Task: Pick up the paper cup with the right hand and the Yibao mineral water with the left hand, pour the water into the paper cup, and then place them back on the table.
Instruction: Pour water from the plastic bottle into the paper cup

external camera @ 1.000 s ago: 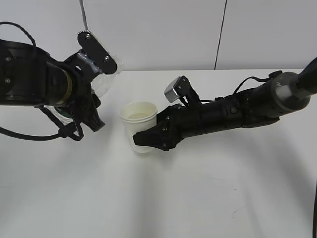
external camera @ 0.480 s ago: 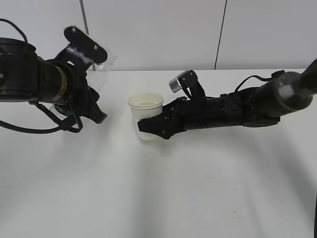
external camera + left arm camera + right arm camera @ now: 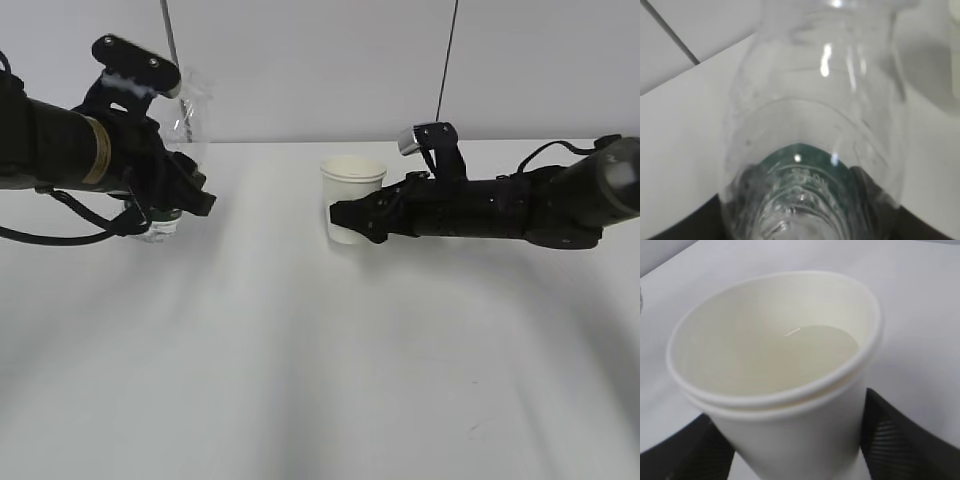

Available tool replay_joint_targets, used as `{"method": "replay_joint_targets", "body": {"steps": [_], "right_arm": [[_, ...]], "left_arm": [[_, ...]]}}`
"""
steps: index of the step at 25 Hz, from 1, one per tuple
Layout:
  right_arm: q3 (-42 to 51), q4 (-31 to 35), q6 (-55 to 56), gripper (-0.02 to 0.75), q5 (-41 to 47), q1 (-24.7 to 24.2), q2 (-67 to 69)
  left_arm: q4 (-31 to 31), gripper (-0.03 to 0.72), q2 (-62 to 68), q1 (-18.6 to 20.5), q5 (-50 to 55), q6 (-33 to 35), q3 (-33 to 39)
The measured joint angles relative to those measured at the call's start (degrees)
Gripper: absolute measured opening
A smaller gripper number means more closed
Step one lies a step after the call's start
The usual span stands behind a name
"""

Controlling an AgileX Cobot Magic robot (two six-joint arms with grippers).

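My left gripper (image 3: 168, 200) is shut on the Yibao mineral water (image 3: 186, 105), a clear bottle held nearly upright at the left with its neck up. In the left wrist view the bottle's green label (image 3: 810, 167) sits between my dark fingers (image 3: 875, 192), and the bottle fills that frame. My right gripper (image 3: 348, 214) is shut on the paper cup (image 3: 352, 180), which stands upright near the middle, low over the table (image 3: 320, 380). The right wrist view shows the cup (image 3: 790, 425) between both fingers (image 3: 900, 440) with water (image 3: 815, 347) inside. Whether either base touches the table I cannot tell.
The white wall behind the table carries a thin black cable (image 3: 447, 60) and a grey seam (image 3: 167, 30). Both black arms stretch in from the sides. A faint scuff (image 3: 470, 428) marks the tabletop at the front right.
The left arm has swung the bottle from a tilt back to nearly upright. The right arm has carried the cup right and levelled out.
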Motion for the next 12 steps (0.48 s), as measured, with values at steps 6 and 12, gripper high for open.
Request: {"method": "replay_joint_targets", "body": {"steps": [6, 12], "right_arm": [[-0.56, 0.42, -0.23, 0.549, 1.48, -0.75, 0.0], [-1.34, 0.72, -0.44, 0.549, 1.95, -0.78, 0.0]], "left_arm": [[-2.57, 0.347, 0.06, 4.19, -9.86, -0.3, 0.0], [-5.11, 0.347, 2.0, 8.13, -18.45, -0.46, 0.0]]}}
